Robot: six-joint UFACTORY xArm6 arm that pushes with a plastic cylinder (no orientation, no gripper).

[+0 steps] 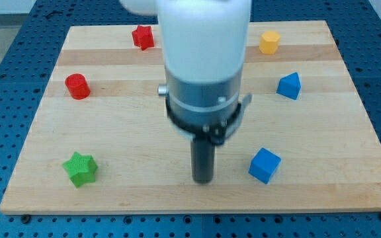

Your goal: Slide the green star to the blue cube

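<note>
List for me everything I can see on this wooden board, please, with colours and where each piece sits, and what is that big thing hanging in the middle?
Green star: one, green, near the view's bottom left.
Blue cube: one, blue, view's bottom right of centre.
Blue block: one, blue, pointed top, view's right, midway up.
Yellow block: one, yellow, view's top right.
Red star: one, red, view's top, left of centre.
Red cylinder: one, red, view's left, midway up.
Wooden board: one, pale wood, lying on a blue perforated table.
Robot arm: one, white and grey, hanging over the centre.
My tip: one, dark rod end, between the green star and the blue cube, touching neither.
</note>
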